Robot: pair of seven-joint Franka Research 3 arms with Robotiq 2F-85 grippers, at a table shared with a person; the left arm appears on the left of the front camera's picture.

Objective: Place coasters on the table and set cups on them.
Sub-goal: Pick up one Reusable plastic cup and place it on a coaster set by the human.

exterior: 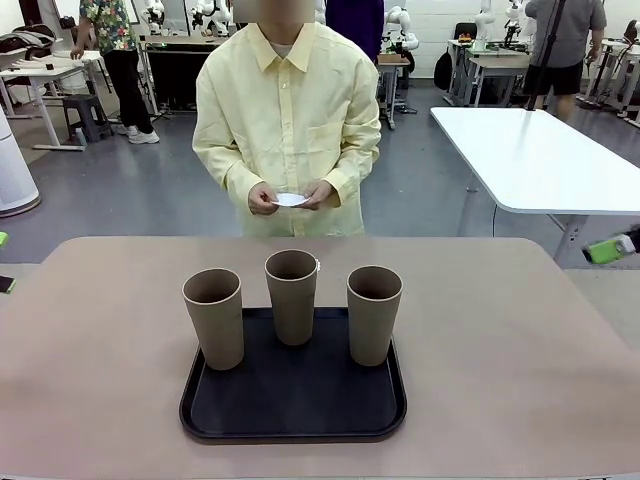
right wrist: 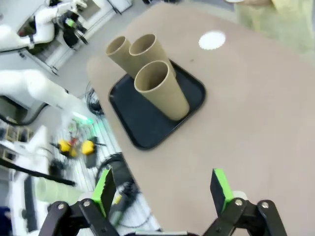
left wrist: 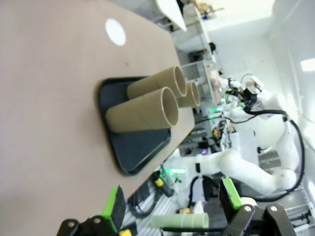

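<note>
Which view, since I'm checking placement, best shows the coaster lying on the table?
Right wrist view: the coaster lies whole, scalloped edge clear. Left wrist shows a plain disc; in front the middle cup hides most.

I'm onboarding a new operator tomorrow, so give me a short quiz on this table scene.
1. True or false: all three cups stand on the black tray.
2. Where does the laid coaster rest? A: on the tray. B: on the bare table, on the person's side of the tray. C: under a cup.
3. Short answer: what do the person's hands hold?

Key: 1 true. 2 B. 3 a white held coaster.
</note>
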